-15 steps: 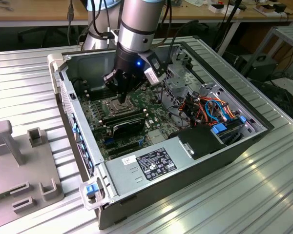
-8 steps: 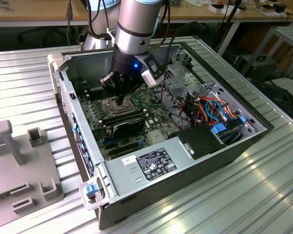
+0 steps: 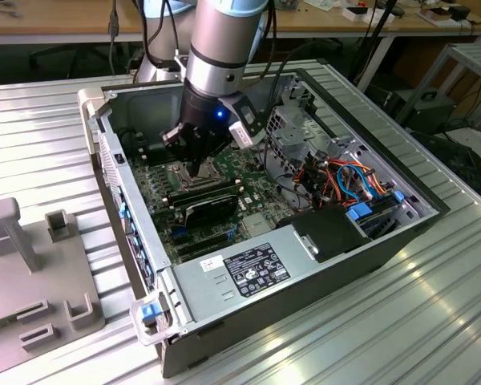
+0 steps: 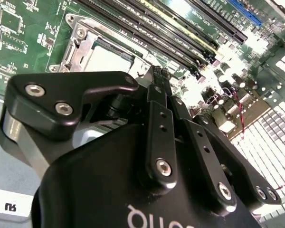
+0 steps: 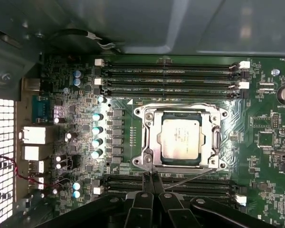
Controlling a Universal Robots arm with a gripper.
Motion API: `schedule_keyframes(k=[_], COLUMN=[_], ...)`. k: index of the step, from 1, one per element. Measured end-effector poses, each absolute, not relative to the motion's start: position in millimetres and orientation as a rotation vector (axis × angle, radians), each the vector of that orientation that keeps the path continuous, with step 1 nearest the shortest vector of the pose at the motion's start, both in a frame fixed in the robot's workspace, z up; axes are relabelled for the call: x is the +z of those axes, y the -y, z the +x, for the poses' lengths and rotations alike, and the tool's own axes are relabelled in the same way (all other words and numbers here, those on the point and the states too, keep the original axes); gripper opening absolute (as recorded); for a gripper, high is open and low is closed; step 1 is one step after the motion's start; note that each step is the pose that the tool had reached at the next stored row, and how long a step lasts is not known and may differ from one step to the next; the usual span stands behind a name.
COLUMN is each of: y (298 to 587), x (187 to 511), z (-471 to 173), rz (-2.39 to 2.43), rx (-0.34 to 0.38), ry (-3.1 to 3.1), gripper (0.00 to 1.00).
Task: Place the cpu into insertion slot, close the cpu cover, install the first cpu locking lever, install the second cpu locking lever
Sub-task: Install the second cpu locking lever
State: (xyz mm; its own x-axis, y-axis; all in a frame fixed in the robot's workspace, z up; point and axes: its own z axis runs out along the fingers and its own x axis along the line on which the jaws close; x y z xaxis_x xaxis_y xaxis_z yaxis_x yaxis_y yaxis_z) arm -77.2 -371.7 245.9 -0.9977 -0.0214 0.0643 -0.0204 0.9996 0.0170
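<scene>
Cpu (image 5: 180, 137) seated flat in the insertion slot (image 5: 152, 156), silver face up, square to the frame. Cpu cover (image 5: 213, 114) lies down over it; the chip's face shows through the cover's window, and the silvery frame rests on the chip's rim on all 4 sides as far as the first wrist view shows. A thin wire lever (image 5: 190, 176) runs at a shallow angle just beside the socket edge nearest the pincer; I judge it not yet latched, though its hook end is hard to make out.

Handling, as judgement: chip is light, stiff and fragile, with a smooth metal face; best held by opposite edges, never pressed down. The lever is thin springy wire, likely to slip off a smooth fingertip.

Pincer (image 5: 150, 179) has its 2 fingertips pressed together with no gap, nothing between them, tips at the socket edge by the lever. Whether they touch the lever cannot be told.

Memory slots (image 5: 171, 78) flank the socket on 2 sides. All sits on the green motherboard (image 3: 248, 188) inside the open computer case (image 3: 385, 241), which also holds a bundle of coloured cables (image 3: 353, 180) and a black power supply block (image 3: 248, 273). Case rests on the ribbed metal worktop (image 3: 433, 321); a grey fixture block (image 3: 32, 265) stands well apart, at the exterior view's left.
</scene>
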Motion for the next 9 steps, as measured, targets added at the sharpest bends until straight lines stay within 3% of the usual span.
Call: schedule_keyframes(k=[9], y=[371.7], x=[239.6], z=[-84.5], rz=[0.034], rx=[-0.057], ry=[3.078], gripper=[0.11])
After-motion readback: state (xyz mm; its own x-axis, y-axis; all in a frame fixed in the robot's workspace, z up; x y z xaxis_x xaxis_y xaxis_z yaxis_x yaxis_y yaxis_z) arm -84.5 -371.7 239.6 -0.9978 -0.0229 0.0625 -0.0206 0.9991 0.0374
